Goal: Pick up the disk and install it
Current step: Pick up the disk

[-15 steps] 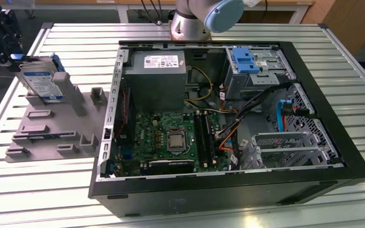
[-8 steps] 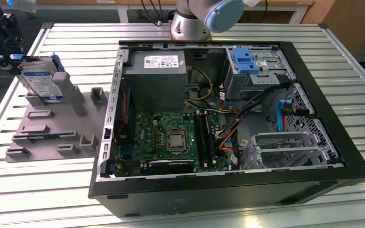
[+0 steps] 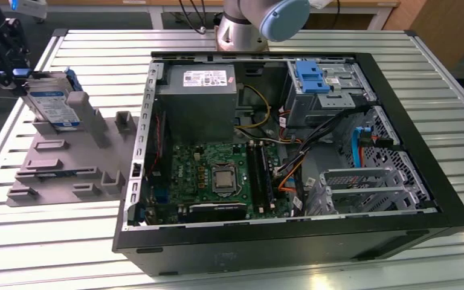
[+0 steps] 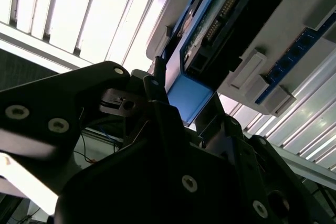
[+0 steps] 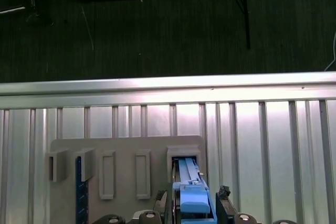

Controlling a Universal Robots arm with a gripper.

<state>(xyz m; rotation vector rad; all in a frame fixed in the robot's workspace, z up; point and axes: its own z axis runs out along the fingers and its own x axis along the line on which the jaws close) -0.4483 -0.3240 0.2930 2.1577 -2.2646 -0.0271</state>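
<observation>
Standing upright in slot of grey holder (image 3: 58, 163), exterior view's left, disk (image 3: 53, 106) kept top edge exposed for grasping. Gripper (image 3: 21, 72) straddled that edge, fingers (image 5: 224, 195) apparently clamped on it. Open computer case (image 3: 296, 248) lay right.

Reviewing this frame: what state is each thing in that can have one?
Flat silver metal disk with blue rails: upright in grey plastic holder, not installed.
Black gripper: at the disk's upper end, grip unclear.
Black computer case: open, lying on its side.
</observation>
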